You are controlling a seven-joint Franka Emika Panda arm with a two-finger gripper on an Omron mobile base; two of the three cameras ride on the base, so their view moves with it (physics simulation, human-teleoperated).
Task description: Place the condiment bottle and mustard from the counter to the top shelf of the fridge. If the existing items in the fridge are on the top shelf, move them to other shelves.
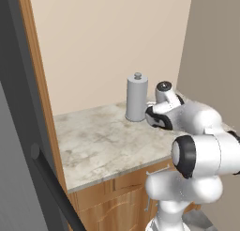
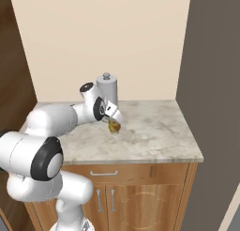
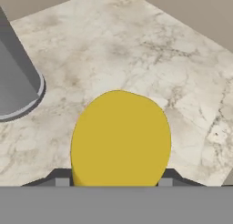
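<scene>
A marbled tabletop (image 2: 159, 131) is seen above wooden cabinet doors (image 2: 140, 197), set against a beige wall. A tall grey condiment bottle (image 1: 136, 98) with a small knob on its cap is stood upright near the back of the tabletop, close to the wall. In the right base view the same bottle (image 2: 108, 87) is partly hidden behind the arm's wrist.

The gripper (image 2: 114, 123) is lowered to the tabletop just in front of the grey bottle, and a small yellow-amber mustard container (image 2: 114, 126) is seen directly beneath it, resting on the marble. In the hand view the mustard (image 3: 120, 139) is seen as a rounded yellow form rising between the two dark fingers (image 3: 61, 180), whose tips are set against its left and right sides. The fingers are thus closed onto the mustard, held part-way apart by its width. Whether the container is lifted clear of the surface cannot be told from the frames.

In the hand view the base of the grey bottle (image 3: 18, 82) is seen at the upper left, near the mustard but apart from it.

At the left of the left base view a dark door edge with a black bar handle (image 1: 54, 188) is seen.
</scene>
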